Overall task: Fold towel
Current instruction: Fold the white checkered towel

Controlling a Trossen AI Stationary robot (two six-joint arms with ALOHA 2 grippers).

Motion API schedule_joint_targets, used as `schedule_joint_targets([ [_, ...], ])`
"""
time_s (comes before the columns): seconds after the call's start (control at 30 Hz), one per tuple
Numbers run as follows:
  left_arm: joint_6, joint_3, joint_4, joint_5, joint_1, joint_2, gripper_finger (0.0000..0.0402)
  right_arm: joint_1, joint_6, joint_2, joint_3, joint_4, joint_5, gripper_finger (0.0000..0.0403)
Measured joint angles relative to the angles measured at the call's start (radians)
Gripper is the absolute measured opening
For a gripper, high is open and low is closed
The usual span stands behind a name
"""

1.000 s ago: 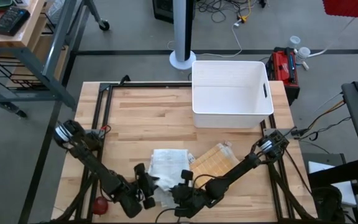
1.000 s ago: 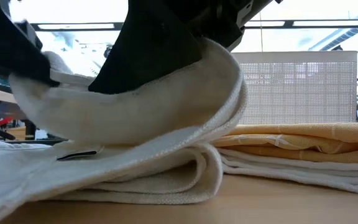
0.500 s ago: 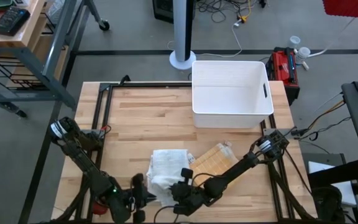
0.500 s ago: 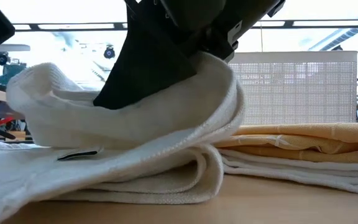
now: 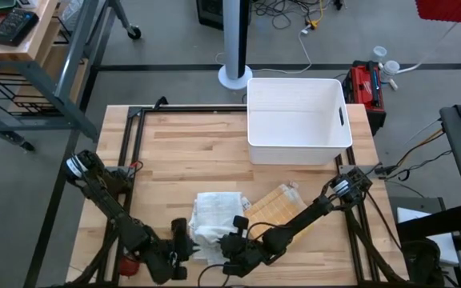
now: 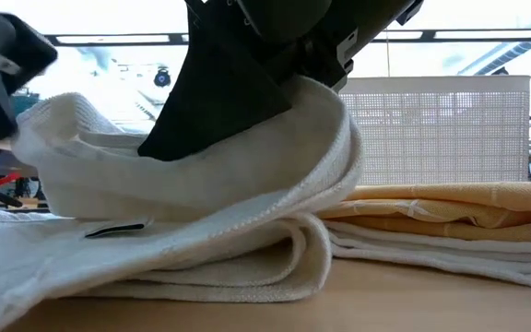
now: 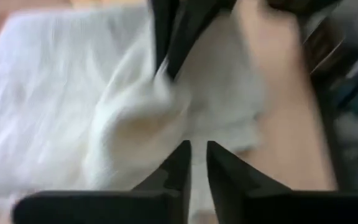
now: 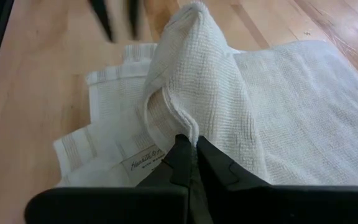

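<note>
While pinched, towel [image 8: 191, 93] edge near table [image 5: 182, 144] front

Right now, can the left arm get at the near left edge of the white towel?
Probably yes. The left gripper sits right at the near left edge of the white towel. The right gripper pinches a raised fold toward the middle, leaving that edge free.

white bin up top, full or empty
Empty: the high view looks straight down into the white bin and shows only its bare floor.
</note>
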Motion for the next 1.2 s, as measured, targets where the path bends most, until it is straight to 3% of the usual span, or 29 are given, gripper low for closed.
schedule_joint_targets([
  [0.13,0.036,0.000,-0.092,0.084,0.039,0.000,0.0088,0.000,-0.002,0.000,0.000,0.000,0.000,0.0002],
  [0.37,0.304,0.030,-0.090,0.083,0.061,0.000,0.0149,0.000,-0.002,0.000,0.000,0.000,0.000,0.0002],
  [0.53,0.435,0.104,-0.138,0.099,0.063,0.000,0.0144,0.000,-0.006,0.000,0.000,0.000,-0.001,0.0002],
  [0.7,0.420,0.126,-0.313,0.116,0.100,0.000,0.0121,-0.002,-0.006,0.000,0.000,0.000,-0.007,0.0002],
  [0.9,0.518,0.101,-0.290,0.178,0.140,0.004,0.0102,-0.002,-0.005,0.000,0.000,0.000,-0.010,0.0002],
  [1.2,0.589,0.060,-0.248,0.274,0.205,0.004,0.0107,-0.007,-0.006,-0.001,0.000,0.000,-0.033,0.0002],
])
